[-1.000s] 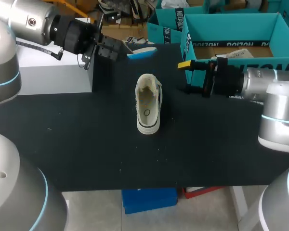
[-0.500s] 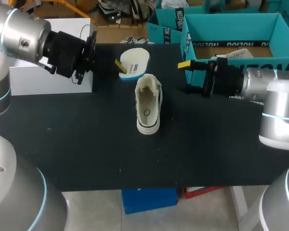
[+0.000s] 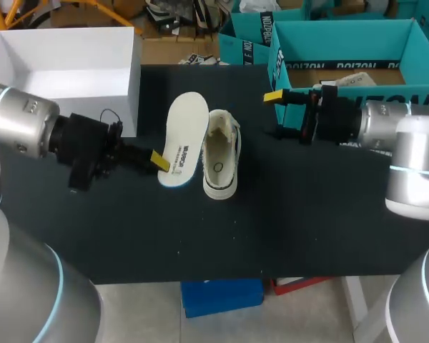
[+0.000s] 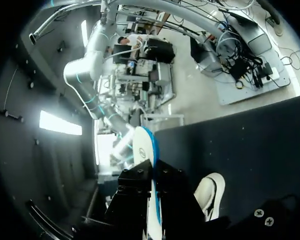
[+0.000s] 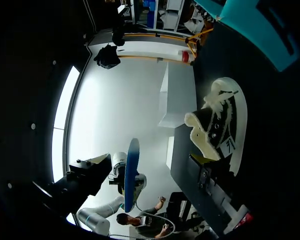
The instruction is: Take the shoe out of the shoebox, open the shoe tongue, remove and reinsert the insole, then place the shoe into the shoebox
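The left gripper (image 3: 156, 160) has swung down from behind the shoe (image 3: 220, 153) to its left, carrying the insole (image 3: 184, 136), now just beside the shoe; its fingers clamp 1 end of the insole; the right gripper (image 3: 275, 114) hangs right of the shoe, fingers spread wide, empty; 1 shoe, 1 insole, 2 grippers.

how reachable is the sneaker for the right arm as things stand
Probably reachable: the right pincer hangs open off to one side of the sneaker, with only bare black table between them. The insole, gripped by the left pincer, is on the sneaker's other side, out of the way.
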{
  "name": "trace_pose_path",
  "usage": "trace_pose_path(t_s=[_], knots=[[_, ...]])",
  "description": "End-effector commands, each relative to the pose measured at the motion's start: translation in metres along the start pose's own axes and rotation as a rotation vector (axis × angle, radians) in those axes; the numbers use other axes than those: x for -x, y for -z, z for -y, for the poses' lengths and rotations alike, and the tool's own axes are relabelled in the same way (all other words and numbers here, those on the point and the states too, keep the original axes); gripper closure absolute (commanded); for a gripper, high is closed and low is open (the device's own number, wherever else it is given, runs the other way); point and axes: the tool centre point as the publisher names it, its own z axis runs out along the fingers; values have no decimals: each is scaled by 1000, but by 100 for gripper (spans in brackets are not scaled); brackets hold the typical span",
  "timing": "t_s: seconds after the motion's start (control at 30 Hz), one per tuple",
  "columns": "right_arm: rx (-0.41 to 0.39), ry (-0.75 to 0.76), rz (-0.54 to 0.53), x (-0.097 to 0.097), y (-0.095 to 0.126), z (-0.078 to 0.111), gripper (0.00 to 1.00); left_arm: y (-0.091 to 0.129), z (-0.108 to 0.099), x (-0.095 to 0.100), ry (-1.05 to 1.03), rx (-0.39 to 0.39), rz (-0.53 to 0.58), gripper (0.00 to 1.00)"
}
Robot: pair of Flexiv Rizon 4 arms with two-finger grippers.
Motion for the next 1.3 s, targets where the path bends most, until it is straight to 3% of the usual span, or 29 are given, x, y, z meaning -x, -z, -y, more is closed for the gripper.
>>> trace_pose_path(t_s=[0.03,0.3,0.67,1.07,1.3], knots=[[3,0,1,1,-1,0,0,-12,5,-20,-26,63,-14,100],[3,0,1,1,-1,0,0,-30,-9,-46,-86,106,-99,100],[3,0,1,1,-1,0,0,-49,-44,-64,-121,63,-110,100],[3,0,1,1,-1,0,0,-58,-77,-69,-134,63,-108,100],[3,0,1,1,-1,0,0,-57,-79,-66,-134,70,-96,100]])
